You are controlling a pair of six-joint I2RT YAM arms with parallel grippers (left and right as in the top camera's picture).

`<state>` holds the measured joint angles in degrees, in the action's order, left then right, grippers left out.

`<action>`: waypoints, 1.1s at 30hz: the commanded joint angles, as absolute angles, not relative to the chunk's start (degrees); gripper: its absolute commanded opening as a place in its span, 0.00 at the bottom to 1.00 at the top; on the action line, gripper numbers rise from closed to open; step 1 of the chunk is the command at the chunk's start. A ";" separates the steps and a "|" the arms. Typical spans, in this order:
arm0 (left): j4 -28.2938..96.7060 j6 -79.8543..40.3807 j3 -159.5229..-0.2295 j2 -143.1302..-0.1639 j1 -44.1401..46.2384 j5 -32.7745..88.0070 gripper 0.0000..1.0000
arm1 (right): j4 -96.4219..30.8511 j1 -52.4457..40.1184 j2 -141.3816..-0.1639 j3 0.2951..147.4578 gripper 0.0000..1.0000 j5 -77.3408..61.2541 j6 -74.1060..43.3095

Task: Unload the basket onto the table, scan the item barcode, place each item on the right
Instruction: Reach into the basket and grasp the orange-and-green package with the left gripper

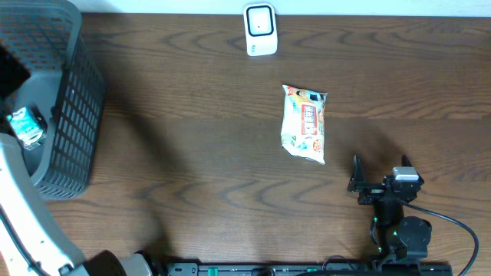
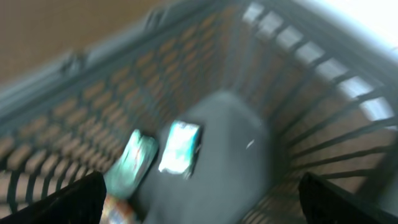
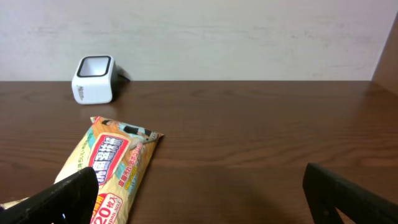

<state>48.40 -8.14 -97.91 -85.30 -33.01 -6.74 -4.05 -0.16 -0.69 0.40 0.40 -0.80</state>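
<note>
Table [image 1: 192,153]: dark wood; right wrist and overhead views show the pale wall [image 3: 249,37] behind.
Basket [image 1: 69,100]: grey, far left; left wrist view peeks inside, blurry teal packs [image 2: 177,146].
Packet [image 1: 304,123]: flat mid-table, near right claw [image 1: 380,170], apart.
Scanner [image 1: 260,29]: white, back edge.
Claws: both spread wide, empty; left claw [image 2: 202,199] pointed into basket.

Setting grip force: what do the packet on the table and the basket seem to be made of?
Packet: probably thin plastic film, printed and slightly shiny, with crinkled ends. Basket: looks like rigid grey moulded plastic, matte, with open lattice walls.
</note>
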 commanded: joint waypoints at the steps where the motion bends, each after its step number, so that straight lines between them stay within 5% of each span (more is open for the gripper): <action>1: 50.26 -13.74 -94.70 -88.29 -35.38 -10.55 0.98 | -4.29 0.30 -0.40 0.32 0.99 0.32 -1.02; 33: 53.60 -28.93 -85.34 -109.82 -44.99 -10.74 0.98 | -4.29 0.30 -0.40 0.32 0.99 0.32 -1.02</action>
<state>53.63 -27.77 -85.84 -107.72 -44.45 -12.56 -4.05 -0.16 -0.69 0.38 0.40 -0.80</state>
